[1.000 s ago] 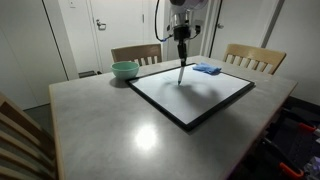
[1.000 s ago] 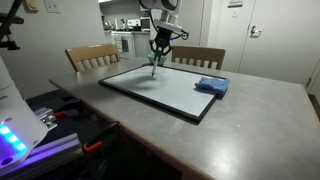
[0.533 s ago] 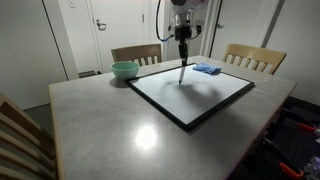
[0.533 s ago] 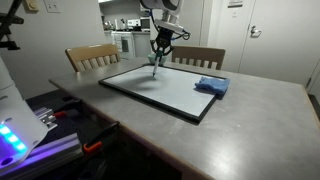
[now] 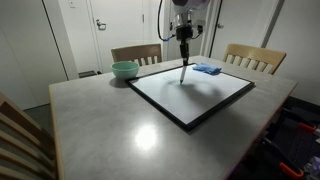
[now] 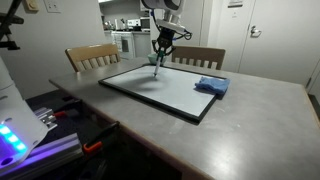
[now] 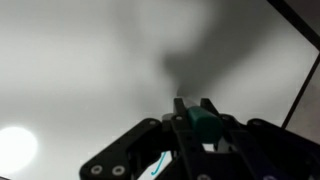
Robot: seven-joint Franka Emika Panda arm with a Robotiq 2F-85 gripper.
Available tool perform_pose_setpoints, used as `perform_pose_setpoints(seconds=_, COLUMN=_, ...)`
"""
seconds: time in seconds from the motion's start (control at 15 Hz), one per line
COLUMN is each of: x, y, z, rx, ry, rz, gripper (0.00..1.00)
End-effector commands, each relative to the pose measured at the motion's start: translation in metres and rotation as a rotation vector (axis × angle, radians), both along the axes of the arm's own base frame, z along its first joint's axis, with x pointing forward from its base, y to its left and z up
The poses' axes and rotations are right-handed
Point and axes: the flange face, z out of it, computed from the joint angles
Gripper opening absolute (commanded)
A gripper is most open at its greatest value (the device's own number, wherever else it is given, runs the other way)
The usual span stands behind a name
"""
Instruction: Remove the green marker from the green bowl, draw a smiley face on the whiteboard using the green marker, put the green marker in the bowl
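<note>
My gripper hangs over the whiteboard, shut on the green marker, which points down with its tip at the board's surface; I cannot tell whether it touches. It is also seen from the other side: gripper, marker, whiteboard. In the wrist view the gripper clamps the marker's green body between dark fingers, and a short teal stroke shows on the board below. The pale green bowl stands off the board's far left corner, apart from the gripper.
A blue cloth lies at the board's far edge, also seen in an exterior view. Wooden chairs stand behind the grey table. The board's black frame crosses the wrist view's upper right.
The gripper and the marker have shifted slightly sideways over the board, to the right in both exterior views. Nothing else moved.
</note>
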Motion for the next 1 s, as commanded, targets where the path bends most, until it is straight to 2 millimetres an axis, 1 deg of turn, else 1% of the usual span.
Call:
perform_pose_setpoints(seconds=0.0, x=-0.003, y=-0.010, z=-0.001, rx=-0.001, ry=0.006, rz=-0.005, gripper=0.05)
perform_pose_setpoints(seconds=0.93, x=0.005, y=-0.024, z=-0.002, rx=-0.012, ry=-0.028, rz=-0.008, gripper=0.05)
